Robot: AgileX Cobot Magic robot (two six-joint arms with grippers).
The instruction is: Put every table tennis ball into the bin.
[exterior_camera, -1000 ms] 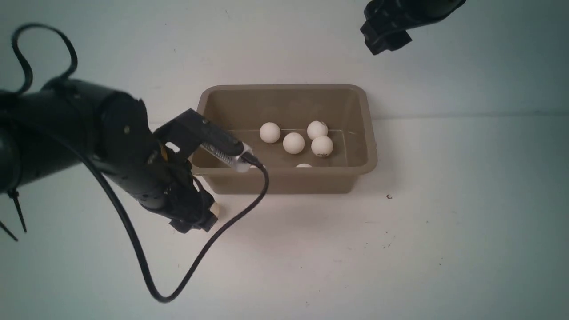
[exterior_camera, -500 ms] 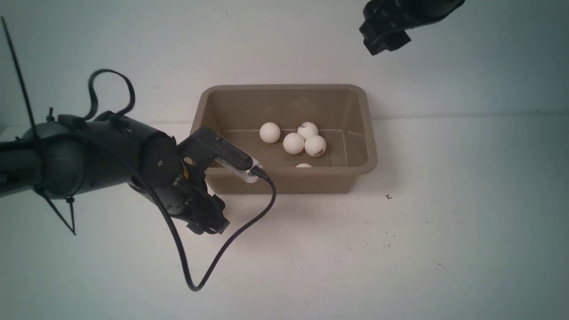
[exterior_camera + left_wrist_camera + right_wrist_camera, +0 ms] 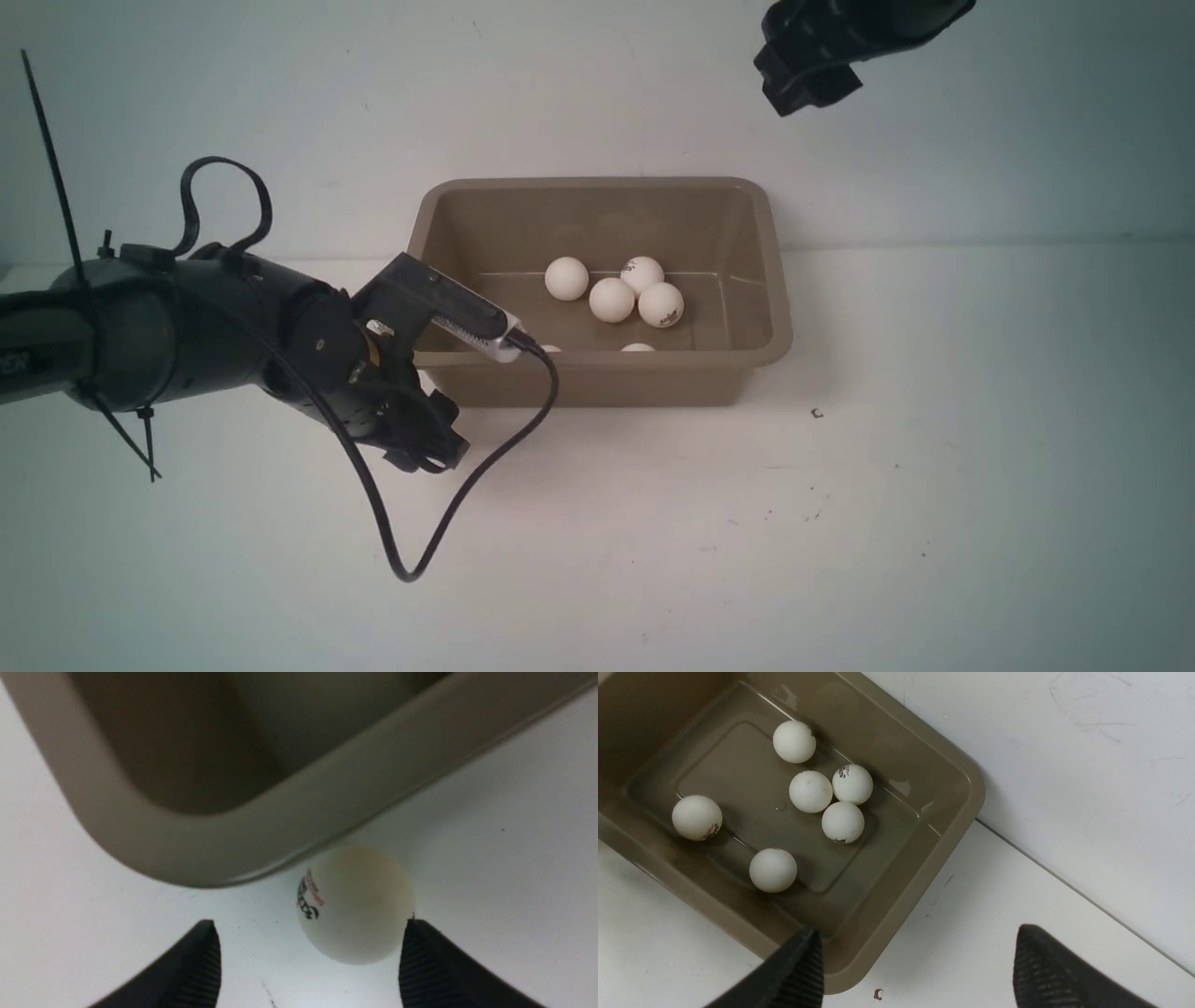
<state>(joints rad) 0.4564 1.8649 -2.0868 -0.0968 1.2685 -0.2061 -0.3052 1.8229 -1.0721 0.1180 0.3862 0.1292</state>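
Balls are our concern, and one stray ball (image 3: 356,904) sits on the table (image 3: 840,523) just ahead of the left claw (image 3: 425,453), outside the bin (image 3: 597,183). It lies right at the fingertips, off centre: it looks to touch or nearly touch one finger (image 3: 420,961), while the other stands well clear. Just beyond the ball from the claw is the bin's rounded corner, whose flared rim seems to overhang it. Being round, the ball offers no long axis to line up with. We see the left claw spread wide and holding nothing. We judge it must shift sideways to centre the ball before closing. The right claw (image 3: 917,933), also wide and empty, hangs high, much farther from the stray. Below it, six balls (image 3: 810,791) already lie in the bin.
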